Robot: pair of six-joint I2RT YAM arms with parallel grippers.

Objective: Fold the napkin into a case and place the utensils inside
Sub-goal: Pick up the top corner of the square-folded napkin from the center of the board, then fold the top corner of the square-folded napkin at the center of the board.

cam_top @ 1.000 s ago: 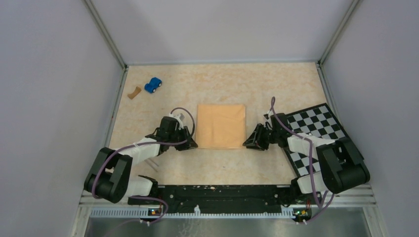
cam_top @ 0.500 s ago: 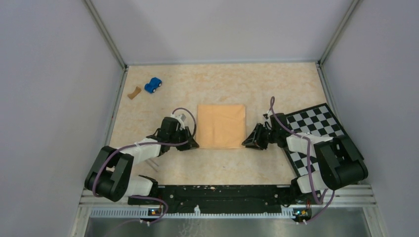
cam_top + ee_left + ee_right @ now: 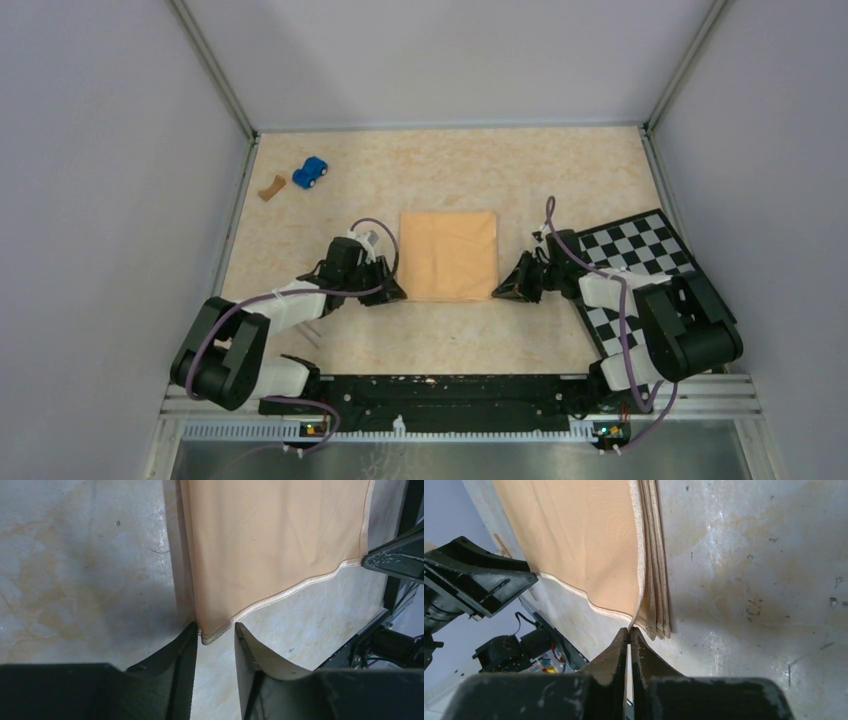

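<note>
Left claw: The left gripper (image 3: 387, 291) (image 3: 216, 630) stood part open at the napkin's 7 o'clock corner. That corner lay in the gap between the two fingertips. Its hem touched or nearly touched the left-hand finger. No clamping was seen.
Right claw: The right gripper (image 3: 503, 291) (image 3: 630, 632) was closed tight, the tips meeting. The corner of the top layer ran up into the tips and looked pinched there, at the napkin's 5 o'clock corner.
Task item: The napkin (image 3: 448, 255) (image 3: 270, 540) (image 3: 574, 545) lay flat mid-table as a folded square between the two claws.
Layers: The right wrist view showed several stacked layers along the 3 o'clock edge. The top one was lifted slightly off the rest at the gripped corner.
Near edge: The stitched hem ran from one claw to the other, bowed a little in both wrist views.
Utensils: The utensils (image 3: 310, 331) showed only as thin grey lines under the left forearm, at 7 o'clock of the napkin and too small to count.
Obstacle, 3 o'clock: The checkerboard (image 3: 640, 250) lay near the napkin but apart from it, partly under the right arm.
Obstacles, 10 o'clock: The blue toy car (image 3: 310, 172) and the brown scrap (image 3: 270, 187) sat close together, well apart from the napkin.
Room, 12 o'clock: Bare table (image 3: 450, 170) ran from the far hem to the back wall.
Room, 6 o'clock: A bare strip lay between the near hem and the arm bases.
</note>
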